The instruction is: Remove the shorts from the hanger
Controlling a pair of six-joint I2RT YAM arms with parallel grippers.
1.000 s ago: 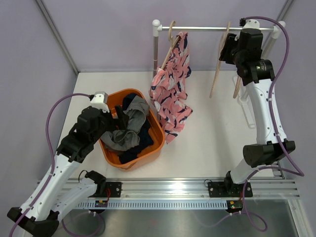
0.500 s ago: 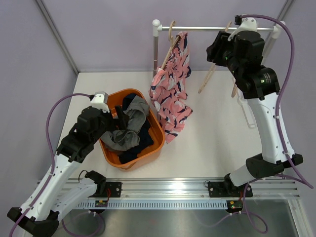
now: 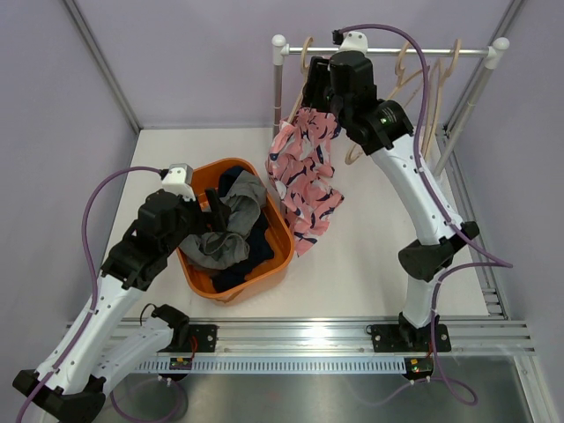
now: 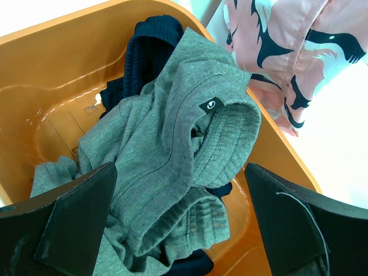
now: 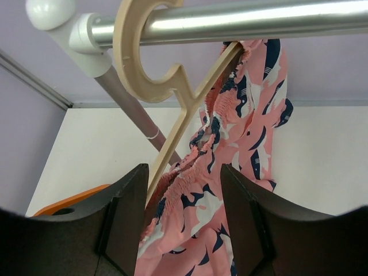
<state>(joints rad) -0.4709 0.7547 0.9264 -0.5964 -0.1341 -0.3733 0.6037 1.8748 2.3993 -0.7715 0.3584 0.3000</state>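
Note:
The pink patterned shorts (image 3: 304, 176) hang on a wooden hanger (image 3: 306, 55) at the left end of the rail. My right gripper (image 3: 315, 99) is open just in front of their top. In the right wrist view its jaws (image 5: 184, 218) stand either side of the gathered waistband of the pink shorts (image 5: 241, 115), beside the hanger arm (image 5: 172, 138), without closing on it. The grey shorts (image 3: 231, 231) and the navy shorts (image 3: 256, 248) lie in the orange basket (image 3: 198, 176). My left gripper (image 3: 214, 210) is open and empty above the grey shorts (image 4: 172, 132).
Empty wooden hangers (image 3: 414, 75) hang at the right part of the metal rail (image 3: 388, 51). The rail's posts stand at the back middle and back right. The pink shorts' hem reaches the basket's right rim (image 4: 282, 149).
My right arm has swung left along the rail from the empty hangers to the pink shorts; those hangers have shifted. The left arm has not moved.

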